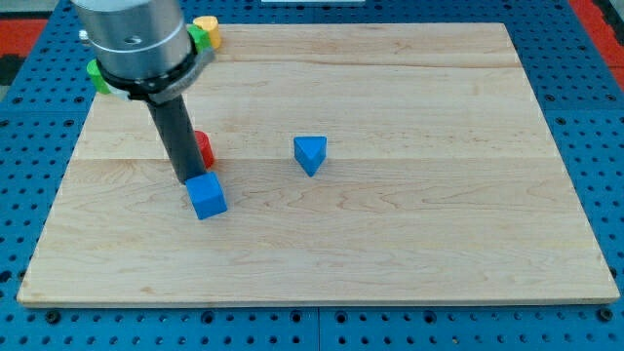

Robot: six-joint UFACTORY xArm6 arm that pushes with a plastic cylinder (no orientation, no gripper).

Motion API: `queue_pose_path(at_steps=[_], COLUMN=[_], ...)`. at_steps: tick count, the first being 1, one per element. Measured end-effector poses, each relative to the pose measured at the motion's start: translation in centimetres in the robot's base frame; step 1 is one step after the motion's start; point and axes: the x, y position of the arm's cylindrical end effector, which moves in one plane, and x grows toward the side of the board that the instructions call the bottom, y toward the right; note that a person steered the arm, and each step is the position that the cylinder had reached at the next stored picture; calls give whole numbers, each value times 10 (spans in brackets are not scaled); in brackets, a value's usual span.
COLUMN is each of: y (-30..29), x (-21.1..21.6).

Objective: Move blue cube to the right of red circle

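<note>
The blue cube (207,196) lies on the wooden board (390,244) at the view's left of centre. The red circle (203,148) sits just above it, mostly hidden behind my dark rod. My tip (188,180) is down at the cube's upper left edge, touching or nearly touching it, directly below the red circle's left part.
A blue triangular block (310,153) lies to the right of the red circle, near the board's middle. A yellow block (207,26) and green blocks (98,76) sit at the board's top left, partly hidden by the arm's body (135,39).
</note>
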Motion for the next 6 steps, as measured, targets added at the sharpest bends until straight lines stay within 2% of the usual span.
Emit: queue_pose_path(at_steps=[1, 3, 4, 6], y=[-12, 1, 21, 27], x=[41, 87, 75, 17])
